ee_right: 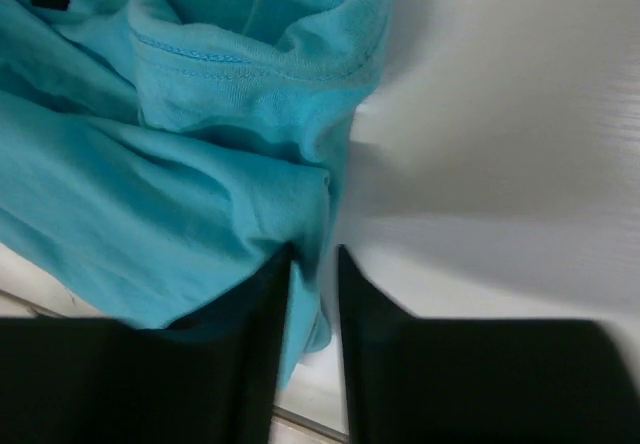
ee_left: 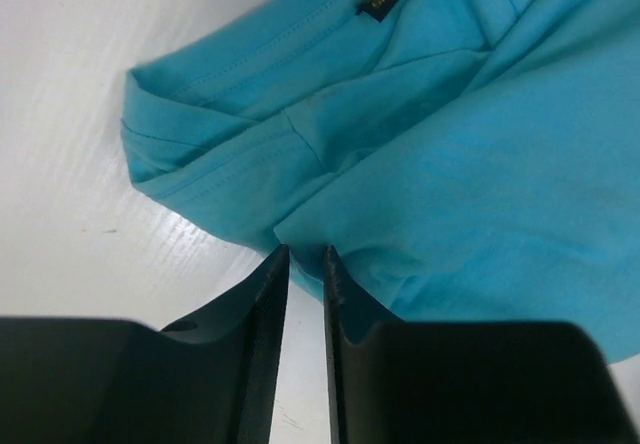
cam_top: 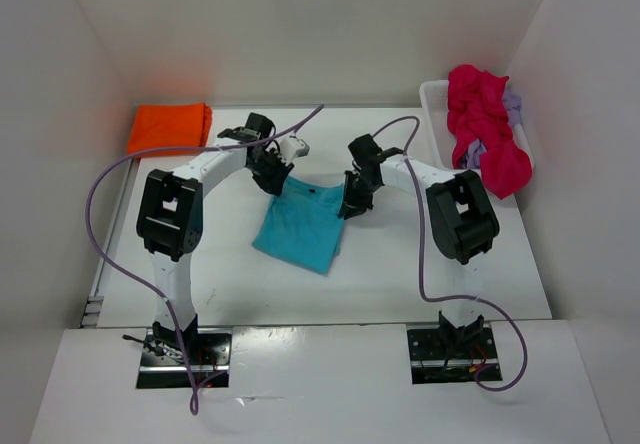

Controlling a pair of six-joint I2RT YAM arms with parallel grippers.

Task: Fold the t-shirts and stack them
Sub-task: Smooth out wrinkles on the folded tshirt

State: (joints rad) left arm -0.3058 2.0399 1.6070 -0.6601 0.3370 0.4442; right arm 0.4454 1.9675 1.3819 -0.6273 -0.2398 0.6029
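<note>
A turquoise t-shirt (cam_top: 300, 229) lies partly folded in the middle of the table, collar end toward the far side. My left gripper (cam_top: 272, 182) is at its far left corner, and in the left wrist view the narrow jaws (ee_left: 305, 252) pinch a fold of the turquoise cloth (ee_left: 450, 144). My right gripper (cam_top: 350, 207) is at the far right corner, and its jaws (ee_right: 313, 252) are closed on the shirt's shoulder. An orange t-shirt (cam_top: 170, 127) lies folded at the far left. A magenta-red t-shirt (cam_top: 485, 129) and a lavender one (cam_top: 513, 109) are heaped in the basket.
The white mesh basket (cam_top: 432, 94) stands at the far right against the white wall. White walls enclose the table on the left, back and right. Purple cables loop from both arms over the table.
</note>
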